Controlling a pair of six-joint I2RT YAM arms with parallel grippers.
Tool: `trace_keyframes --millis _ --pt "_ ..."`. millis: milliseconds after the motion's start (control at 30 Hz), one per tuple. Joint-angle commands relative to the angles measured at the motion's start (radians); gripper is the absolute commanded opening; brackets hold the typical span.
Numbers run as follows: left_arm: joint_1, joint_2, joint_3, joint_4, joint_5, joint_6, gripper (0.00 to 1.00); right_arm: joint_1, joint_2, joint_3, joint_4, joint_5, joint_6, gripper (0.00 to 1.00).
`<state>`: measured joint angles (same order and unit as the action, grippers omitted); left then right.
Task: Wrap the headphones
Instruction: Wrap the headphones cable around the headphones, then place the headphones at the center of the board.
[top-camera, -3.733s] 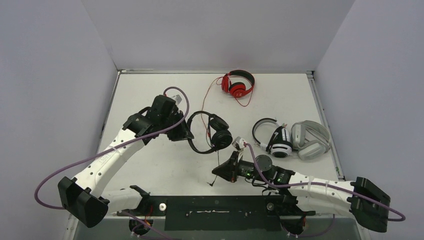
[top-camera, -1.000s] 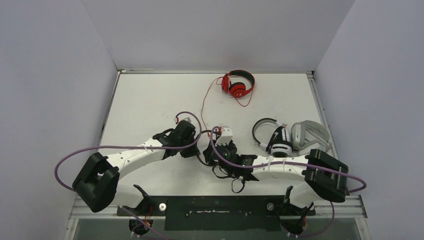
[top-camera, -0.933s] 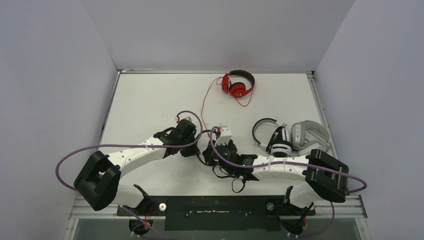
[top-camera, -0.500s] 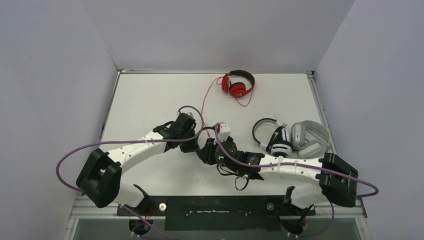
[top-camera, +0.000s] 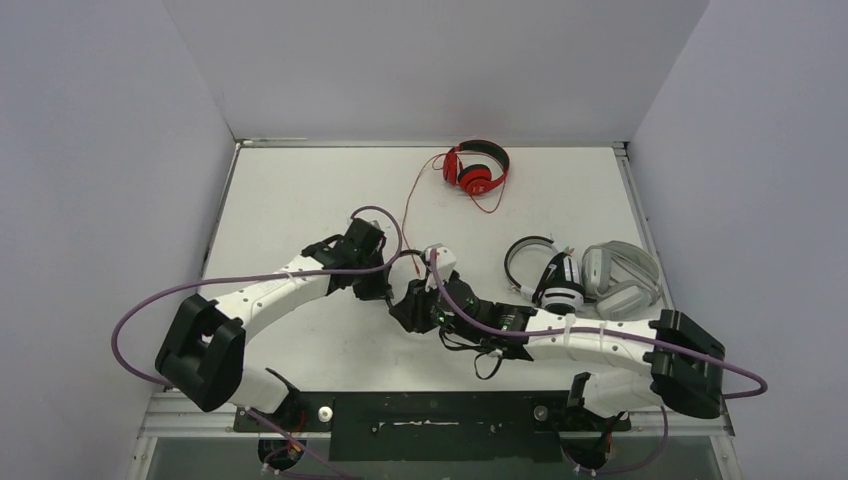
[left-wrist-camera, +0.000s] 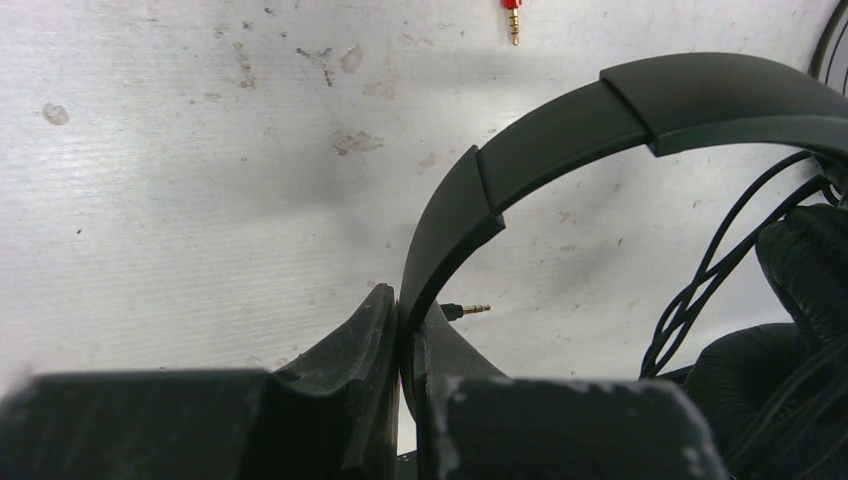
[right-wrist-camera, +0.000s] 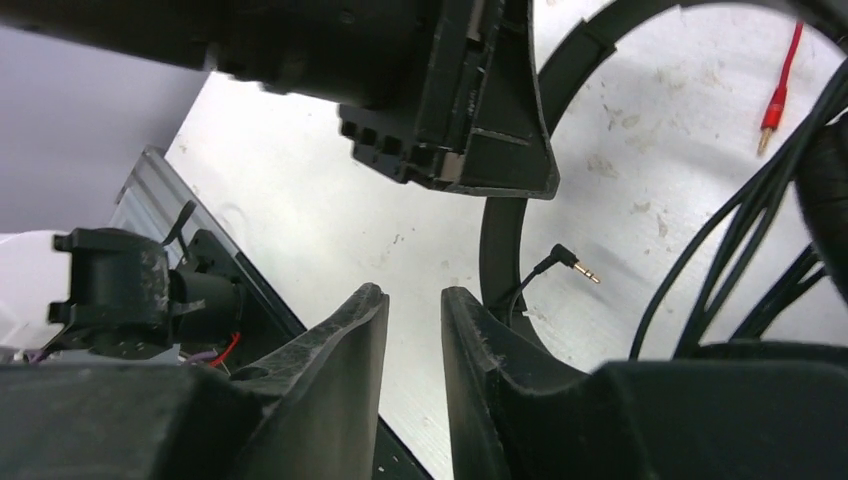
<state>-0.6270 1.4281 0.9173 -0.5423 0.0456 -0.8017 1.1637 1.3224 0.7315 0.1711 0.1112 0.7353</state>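
The all-black headphones (top-camera: 418, 297) are held above the table's middle, mostly hidden under both wrists. My left gripper (top-camera: 384, 288) is shut on their headband (left-wrist-camera: 640, 105), pinched between the fingertips in the left wrist view (left-wrist-camera: 405, 300). My right gripper (top-camera: 408, 306) is just to the right of it, well above the table; in the right wrist view (right-wrist-camera: 413, 295) its jaws stand slightly apart with nothing between them. The black cable (left-wrist-camera: 700, 290) loops by the ear cups. Its plug (right-wrist-camera: 580, 268) lies loose on the table inside the headband arc.
Red headphones (top-camera: 477, 167) sit at the far middle, their red cable running down to a red plug (left-wrist-camera: 513, 15) near the black headband. White-and-black headphones (top-camera: 555, 280) and light grey headphones (top-camera: 622, 280) lie side by side at the right. The table's near edge rail (right-wrist-camera: 200, 290) is close to my right gripper.
Since 3.7 s ago the right gripper has come in beside the black headphones. Over the last second both grippers shifted slightly toward the far left with the headphones.
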Motion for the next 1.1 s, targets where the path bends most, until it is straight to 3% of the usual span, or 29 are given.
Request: trace_keyframes --millis 0,300,433,567,733,1067 --pt "0.042 -0.021 0.069 -0.004 0.034 0.036 0.00 -0.009 -0.125 0.048 0.029 0.004 -0.092 0.31" --pt "0.183 -0.045 0.121 -0.112 0.028 0.145 0.00 -0.125 -0.284 0.081 -0.268 0.211 -0.190 0.43" --pt "0.252 -0.044 0.121 -0.149 0.034 0.187 0.00 -0.181 -0.325 0.081 -0.369 0.274 -0.223 0.66" --pt "0.335 -0.044 0.104 -0.160 0.066 0.216 0.00 -0.216 -0.365 0.062 -0.428 0.318 -0.228 0.98" --pt "0.430 -0.043 0.082 -0.163 0.069 0.217 0.00 -0.222 -0.388 0.036 -0.468 0.367 -0.217 1.00" --pt "0.467 0.018 0.138 -0.194 0.066 0.254 0.00 -0.224 -0.422 -0.011 -0.455 0.354 -0.212 1.00"
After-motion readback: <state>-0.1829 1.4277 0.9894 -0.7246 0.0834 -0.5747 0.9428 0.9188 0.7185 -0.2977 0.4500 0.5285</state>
